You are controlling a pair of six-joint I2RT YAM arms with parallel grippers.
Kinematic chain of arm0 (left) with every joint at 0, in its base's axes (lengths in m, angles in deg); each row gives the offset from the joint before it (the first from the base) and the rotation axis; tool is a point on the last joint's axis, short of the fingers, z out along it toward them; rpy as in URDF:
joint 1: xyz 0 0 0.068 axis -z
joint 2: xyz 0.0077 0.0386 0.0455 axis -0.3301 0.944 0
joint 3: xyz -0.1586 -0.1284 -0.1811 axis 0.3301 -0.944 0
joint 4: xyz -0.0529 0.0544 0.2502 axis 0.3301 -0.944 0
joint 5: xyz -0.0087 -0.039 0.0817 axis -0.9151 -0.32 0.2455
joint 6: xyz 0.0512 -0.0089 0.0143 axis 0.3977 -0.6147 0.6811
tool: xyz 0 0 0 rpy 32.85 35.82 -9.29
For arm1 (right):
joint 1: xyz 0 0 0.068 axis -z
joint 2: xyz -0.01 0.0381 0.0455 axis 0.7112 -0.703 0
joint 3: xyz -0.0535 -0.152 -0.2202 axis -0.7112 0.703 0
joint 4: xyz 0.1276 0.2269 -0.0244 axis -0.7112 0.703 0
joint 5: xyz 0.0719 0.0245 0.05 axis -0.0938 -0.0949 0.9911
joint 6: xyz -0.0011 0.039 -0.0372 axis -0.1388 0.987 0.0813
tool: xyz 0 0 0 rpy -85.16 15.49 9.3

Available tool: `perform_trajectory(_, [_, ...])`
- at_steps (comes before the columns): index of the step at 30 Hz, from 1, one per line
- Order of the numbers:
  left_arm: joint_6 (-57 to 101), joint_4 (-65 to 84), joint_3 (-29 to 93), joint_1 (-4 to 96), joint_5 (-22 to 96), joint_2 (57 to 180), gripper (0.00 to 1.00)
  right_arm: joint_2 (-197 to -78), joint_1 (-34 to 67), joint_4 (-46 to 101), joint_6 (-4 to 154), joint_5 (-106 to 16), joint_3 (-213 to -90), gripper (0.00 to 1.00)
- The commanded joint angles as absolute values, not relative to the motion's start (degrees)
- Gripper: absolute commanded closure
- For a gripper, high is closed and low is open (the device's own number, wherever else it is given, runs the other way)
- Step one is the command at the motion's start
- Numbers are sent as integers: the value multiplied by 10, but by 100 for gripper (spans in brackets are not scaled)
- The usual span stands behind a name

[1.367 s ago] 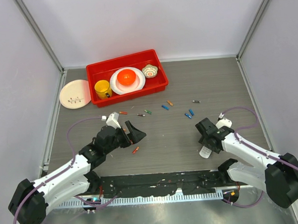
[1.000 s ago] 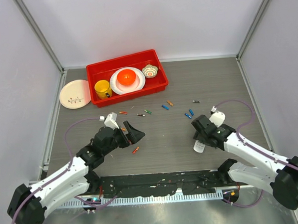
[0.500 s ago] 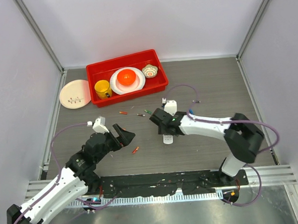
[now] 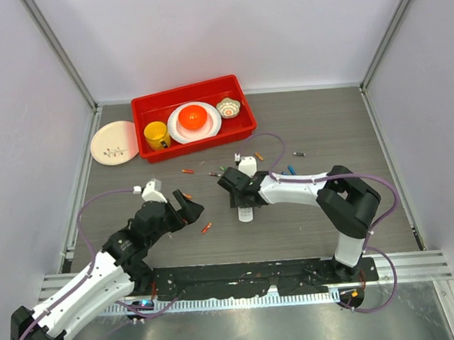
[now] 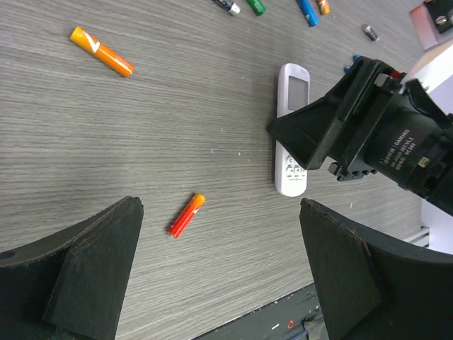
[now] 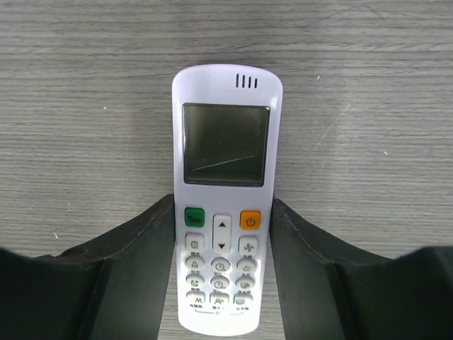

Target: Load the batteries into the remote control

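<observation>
Right gripper (image 4: pixel 237 188): set at a middling width and clamped on the remote control (image 4: pixel 245 212), its jaws pressed one to each long side of the keypad half; found just right of centre in the overhead view. Remote control: white, lying flat on the bench (image 4: pixel 314 234), screen and buttons facing up, screen end pointing away from the gripper in the right wrist view. Left gripper (image 5: pixel 221 234): jaws spread wide, holding nothing, raised over the bench at the lower left of the overhead view. Batteries: one red-orange battery (image 5: pixel 186 215) lies loose just beside the left gripper, between it and the remote control. One orange battery (image 5: pixel 102 51) sits at the upper left of the left wrist view, and the other batteries (image 4: pixel 225 169) are strewn across the middle of the overhead view. Step in hand, as I judge it: securing the remote control, with no battery picked up. The next move likely calls for turning the remote control over to reach its back, where the cover presumably is, while the left gripper takes the nearest battery.
</observation>
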State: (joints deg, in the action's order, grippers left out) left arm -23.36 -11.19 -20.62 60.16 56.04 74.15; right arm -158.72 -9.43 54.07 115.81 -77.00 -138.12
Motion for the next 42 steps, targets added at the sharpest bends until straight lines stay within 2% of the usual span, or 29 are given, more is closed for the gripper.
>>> perform_trajectory(1, [-236, -90, -180, 603, 560, 769, 3, -1584, -98, 507, 1153, -758, -1373, 33])
perform_trajectory(6, [-229, -91, -167, 603, 560, 797, 0, -1557, -98, 504, 1156, -762, -1372, 14])
perform_trajectory(7, [-226, -92, -164, 603, 561, 806, 0, -1544, -99, 508, 1156, -764, -1373, 13])
perform_trajectory(11, [-207, -80, -131, 604, 556, 849, 0, -1443, -98, 538, 1157, -814, -1346, 11])
perform_trajectory(13, [-193, -55, -112, 605, 547, 889, 0, -1349, -98, 562, 1162, -873, -1319, 10])
perform_trajectory(16, [-180, -36, -37, 653, 570, 1001, 0, -1222, -97, 588, 1183, -933, -1243, 10])
perform_trajectory(20, [-149, -41, 74, 711, 607, 1201, 0, -1096, -95, 588, 1205, -942, -1175, 10])
perform_trajectory(23, [-149, -72, 148, 728, 607, 1282, 0, -1021, -95, 573, 1186, -912, -1141, 10])
perform_trajectory(31, [-143, -119, 252, 744, 632, 1416, 0, -990, -95, 573, 1182, -886, -1108, 9])
perform_trajectory(42, [-125, -198, 363, 750, 652, 1527, 3, -944, -94, 581, 1199, -877, -1079, 9])
